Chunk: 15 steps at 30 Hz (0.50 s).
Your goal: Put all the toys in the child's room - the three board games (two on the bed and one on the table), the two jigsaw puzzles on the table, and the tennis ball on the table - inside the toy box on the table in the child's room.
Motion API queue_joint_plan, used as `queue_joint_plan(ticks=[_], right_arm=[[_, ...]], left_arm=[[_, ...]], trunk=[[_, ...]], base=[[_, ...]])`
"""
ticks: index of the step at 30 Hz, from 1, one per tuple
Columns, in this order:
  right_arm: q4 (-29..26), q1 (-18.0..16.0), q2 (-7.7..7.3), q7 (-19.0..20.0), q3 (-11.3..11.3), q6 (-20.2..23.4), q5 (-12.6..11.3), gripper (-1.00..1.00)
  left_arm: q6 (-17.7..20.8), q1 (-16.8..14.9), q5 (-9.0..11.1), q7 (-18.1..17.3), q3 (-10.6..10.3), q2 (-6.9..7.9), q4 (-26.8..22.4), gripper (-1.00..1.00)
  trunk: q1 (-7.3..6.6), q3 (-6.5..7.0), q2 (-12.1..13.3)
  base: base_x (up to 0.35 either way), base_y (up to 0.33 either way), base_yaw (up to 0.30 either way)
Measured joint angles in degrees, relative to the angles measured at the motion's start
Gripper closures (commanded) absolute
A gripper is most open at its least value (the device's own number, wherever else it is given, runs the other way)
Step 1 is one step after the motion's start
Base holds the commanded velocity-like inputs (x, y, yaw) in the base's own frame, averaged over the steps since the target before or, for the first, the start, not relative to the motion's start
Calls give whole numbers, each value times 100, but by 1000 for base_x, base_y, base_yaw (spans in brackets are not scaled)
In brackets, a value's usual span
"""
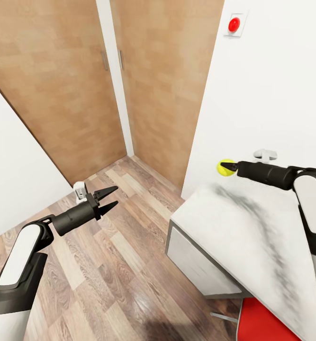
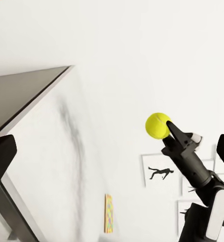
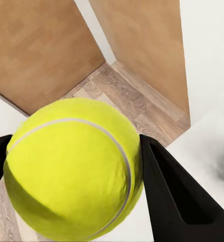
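Head view looks down; both wrist views share the tennis ball (image 3: 71,169).

Left gripper (image 1: 111,198) agape, right gripper (image 1: 225,166) clamped

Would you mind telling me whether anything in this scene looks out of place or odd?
Nothing looks damaged or spilled. The one unusual sight is the tennis ball, held off the table between the right gripper's fingers. The left gripper hangs open over the wood floor with nothing in it.
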Motion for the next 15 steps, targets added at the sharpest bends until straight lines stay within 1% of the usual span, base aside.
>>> queue_joint_plan(ticks=[2, 3, 4, 5, 6, 9, 12, 15], right_arm=[[-2, -6, -65, 57, -60, -6, 0, 100], [-2, -6, -66, 58, -61, -6, -7, 100], [-3, -8, -141, 93, -101, -6, 2, 100], [-3, -8, -177, 107, -117, -6, -6, 100], [-3, -8, -178, 108, -117, -6, -12, 100], [-4, 5, -272, 136, -149, -6, -12, 100], [-4, 22, -329, 155, -165, -6, -18, 100], [-4, 32, -354, 163, -173, -7, -23, 100]], left_arm=[[0, 0, -2, 0, -1, 0, 12, -100], [0, 0, -2, 0, -1, -1, 13, -100], [0, 0, -16, 0, -1, -1, 20, -100], [0, -1, -28, 0, 0, -1, 23, -100], [0, -1, -28, 0, 0, -1, 23, -100], [0, -1, -72, 0, 3, -1, 29, -100], [0, -1, -97, 0, 4, -1, 31, -100], [0, -1, -106, 0, 3, -1, 33, -100]], trunk=[[0, 17, 0], [0, 26, 0], [0, 35, 0], [0, 43, 0], [0, 52, 0], [0, 80, 0], [0, 107, 0], [0, 135, 0]], base=[[0, 0, 0], [0, 0, 0], [0, 0, 0], [0, 0, 0], [0, 0, 0], [0, 0, 0], [0, 0, 0], [0, 0, 0]])
